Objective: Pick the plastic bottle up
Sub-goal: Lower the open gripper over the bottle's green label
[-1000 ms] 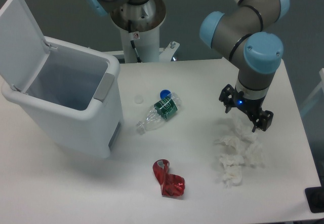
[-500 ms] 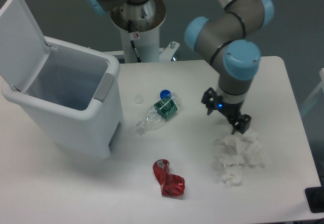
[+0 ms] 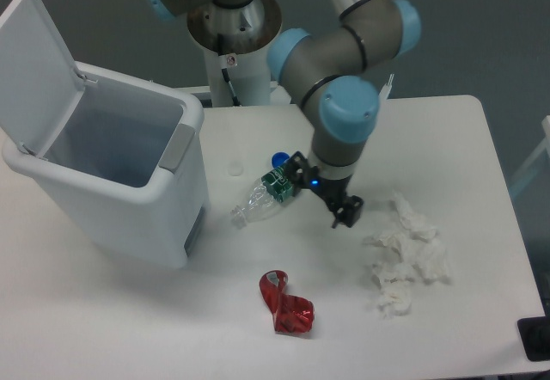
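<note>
The plastic bottle lies on its side on the white table, crushed and clear, with a green label band and a loose blue cap beside its upper right end. My gripper is open and empty, its jaws spread, just to the right of the bottle's base end and above the table. One finger is close to the cap; the other finger points toward the tissues. I cannot tell whether any finger touches the bottle.
A white bin with its lid open stands at the left. A crumpled red wrapper lies in front. Crumpled white tissues lie at the right. The arm's base pedestal stands at the back.
The gripper has moved left from above the tissues to beside the bottle's base end. It stays open. The bottle, wrapper and tissues have not moved.
</note>
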`<state>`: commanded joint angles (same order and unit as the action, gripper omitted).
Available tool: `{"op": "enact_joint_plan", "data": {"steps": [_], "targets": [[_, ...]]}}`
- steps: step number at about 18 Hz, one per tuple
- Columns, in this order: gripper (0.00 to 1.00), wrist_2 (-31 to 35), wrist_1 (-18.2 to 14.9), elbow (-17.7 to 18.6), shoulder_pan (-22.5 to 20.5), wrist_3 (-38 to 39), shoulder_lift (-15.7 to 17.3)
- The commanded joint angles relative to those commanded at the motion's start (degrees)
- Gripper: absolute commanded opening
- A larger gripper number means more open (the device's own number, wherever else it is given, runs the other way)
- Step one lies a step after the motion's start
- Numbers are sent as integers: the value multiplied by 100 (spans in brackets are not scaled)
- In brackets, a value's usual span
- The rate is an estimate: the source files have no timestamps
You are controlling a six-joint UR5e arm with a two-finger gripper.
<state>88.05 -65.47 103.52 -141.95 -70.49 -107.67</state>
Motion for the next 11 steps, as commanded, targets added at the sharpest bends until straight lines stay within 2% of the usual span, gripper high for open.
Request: {"op": "enact_joint_plan", "data": {"steps": [2,8,11], "targets": [[100,106,-36,168,140,9,27],[100,80,-27,282,299,61,-52],[100,107,34,265,352,201,-271]]}}
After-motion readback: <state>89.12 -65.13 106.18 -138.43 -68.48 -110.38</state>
